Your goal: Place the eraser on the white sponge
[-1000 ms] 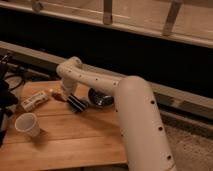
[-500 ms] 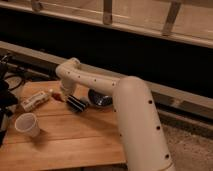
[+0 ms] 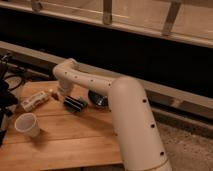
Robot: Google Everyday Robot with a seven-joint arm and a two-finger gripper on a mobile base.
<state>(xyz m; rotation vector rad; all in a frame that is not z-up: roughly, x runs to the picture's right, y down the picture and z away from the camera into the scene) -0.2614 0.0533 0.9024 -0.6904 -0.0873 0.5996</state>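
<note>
Camera view: the white arm (image 3: 127, 112) rises from the lower right of the frame, bends at an elbow left of centre and drops to the wooden table (image 3: 75, 142). The gripper (image 3: 65, 98) sits at the end of that drop, low over the table's upper part, left of centre. It shows below the wrist, but whether it is spread or closed cannot be told, nor whether it grips anything.

The gripper (image 3: 76, 104), dark and striped, is right at the wrist's lower right side. It appears to be some way above the table surface. The white sponge (image 3: 35, 101) lies apart from the gripper, to its left, tilted, near the table's left edge. A small red item (image 3: 53, 94) is between the sponge and the gripper, just beside the wrist.

The black bowl (image 3: 98, 100) is just right of the gripper, partly behind the arm. The cup (image 3: 27, 125) stands upright at the lower left, below the sponge.
</note>
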